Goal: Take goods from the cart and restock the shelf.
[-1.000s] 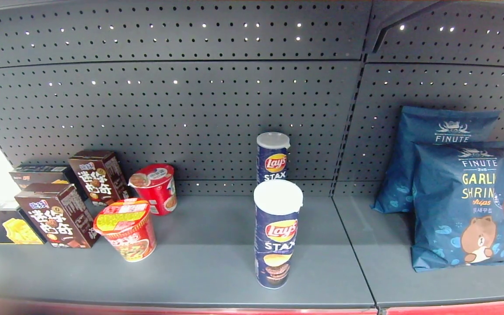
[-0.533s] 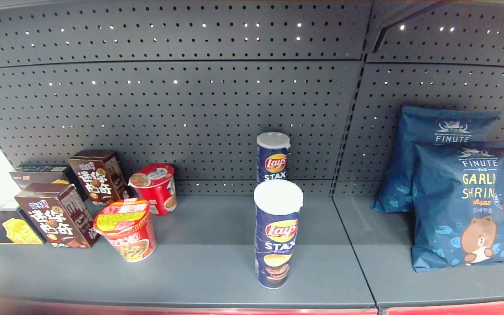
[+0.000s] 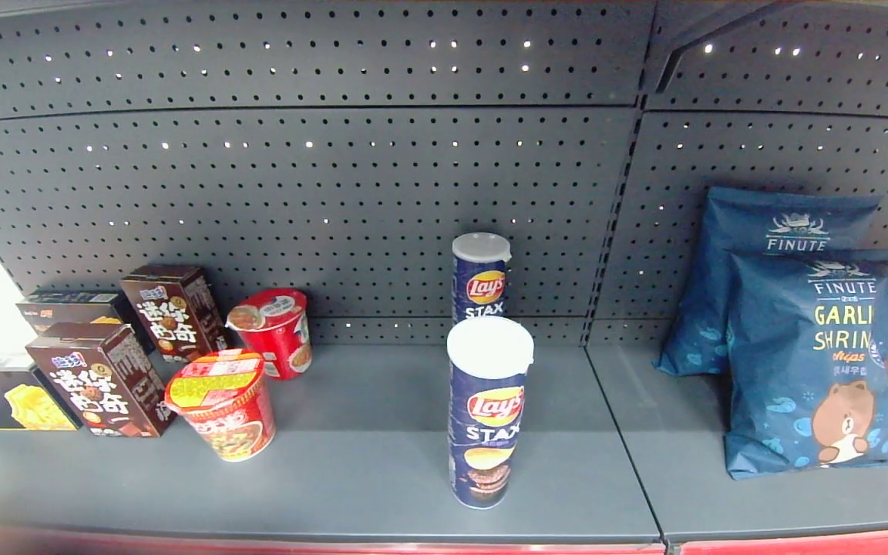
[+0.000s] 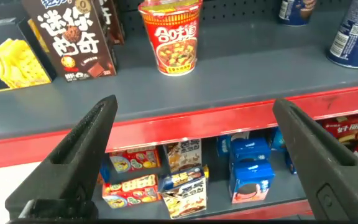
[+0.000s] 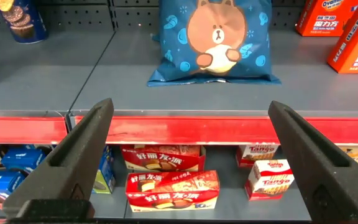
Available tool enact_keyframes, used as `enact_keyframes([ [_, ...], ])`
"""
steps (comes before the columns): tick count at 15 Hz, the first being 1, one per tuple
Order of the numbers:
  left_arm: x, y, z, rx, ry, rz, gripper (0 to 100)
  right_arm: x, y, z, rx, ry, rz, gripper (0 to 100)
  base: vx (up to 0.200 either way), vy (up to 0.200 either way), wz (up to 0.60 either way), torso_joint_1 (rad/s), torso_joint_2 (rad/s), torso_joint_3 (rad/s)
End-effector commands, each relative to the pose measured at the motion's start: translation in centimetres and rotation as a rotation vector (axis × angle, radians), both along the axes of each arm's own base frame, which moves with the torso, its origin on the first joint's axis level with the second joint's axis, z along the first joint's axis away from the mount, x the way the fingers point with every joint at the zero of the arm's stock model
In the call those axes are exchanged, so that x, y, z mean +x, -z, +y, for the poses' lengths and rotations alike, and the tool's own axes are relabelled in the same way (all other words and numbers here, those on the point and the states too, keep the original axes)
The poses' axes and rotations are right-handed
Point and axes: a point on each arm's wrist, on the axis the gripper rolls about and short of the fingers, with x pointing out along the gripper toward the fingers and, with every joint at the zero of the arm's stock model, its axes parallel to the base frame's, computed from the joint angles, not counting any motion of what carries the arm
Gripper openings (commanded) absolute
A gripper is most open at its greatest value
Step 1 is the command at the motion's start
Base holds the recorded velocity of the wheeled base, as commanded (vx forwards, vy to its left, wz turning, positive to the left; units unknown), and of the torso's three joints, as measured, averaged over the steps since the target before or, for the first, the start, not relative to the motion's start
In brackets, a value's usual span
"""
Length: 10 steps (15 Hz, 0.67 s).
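The left gripper (image 4: 194, 106) and right gripper (image 5: 191, 107) hang level before the shelf's (image 3: 351, 470) red edge, jaws wide and empty, with a chip can (image 3: 488, 412) centre frame and a noodle cup (image 3: 222, 402) lower left.

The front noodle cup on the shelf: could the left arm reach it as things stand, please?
Probably yes. The left gripper is open and faces the front noodle cup, which stands near the front of the shelf with nothing before it. The brown box beside it stands apart.
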Motion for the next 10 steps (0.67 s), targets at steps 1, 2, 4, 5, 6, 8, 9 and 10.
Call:
enact_keyframes([
  [1, -0.04, 0.02, 0.0, 0.001, -0.001, -0.006, 100, 0.01, -0.01, 0.0, 0.0, -0.001, 0.001, 100, 0.0, 0.0, 0.0, 0.0, 0.0, 0.0],
  [2, -0.04, 0.02, 0.0, 0.0, -0.001, -0.006, 100, 0.01, -0.01, 0.0, 0.0, -0.001, 0.001, 100, 0.0, 0.0, 0.0, 0.0, 0.0, 0.0],
  [4, -0.03, 0.02, 0.0, -0.003, 0.001, -0.004, 100, 0.01, -0.01, 0.0, 0.0, -0.001, 0.001, 100, 0.0, 0.0, 0.0, 0.0, 0.0, 0.0],
  [5, -0.03, 0.02, 0.0, -0.005, -0.001, -0.004, 100, 0.01, -0.01, 0.0, 0.0, -0.001, 0.001, 100, 0.0, 0.0, 0.0, 0.0, 0.0, 0.0],
  [6, -0.03, 0.02, 0.0, -0.005, -0.001, -0.004, 100, 0.01, -0.01, 0.0, 0.0, -0.001, 0.001, 100, 0.0, 0.0, 0.0, 0.0, 0.0, 0.0],
  [8, -0.03, 0.02, 0.0, -0.005, -0.001, -0.004, 100, 0.01, -0.01, 0.0, 0.0, -0.001, 0.001, 100, 0.0, 0.0, 0.0, 0.0, 0.0, 0.0],
  [9, -0.03, 0.02, 0.0, -0.003, -0.001, -0.004, 100, 0.01, -0.01, 0.0, 0.0, -0.001, 0.001, 100, 0.0, 0.0, 0.0, 0.0, 0.0, 0.0],
  [10, -0.03, 0.02, 0.0, -0.003, -0.001, -0.004, 100, 0.01, -0.01, 0.0, 0.0, -0.001, 0.001, 100, 0.0, 0.2, 0.0, 0.002, 0.0, 0.012],
])
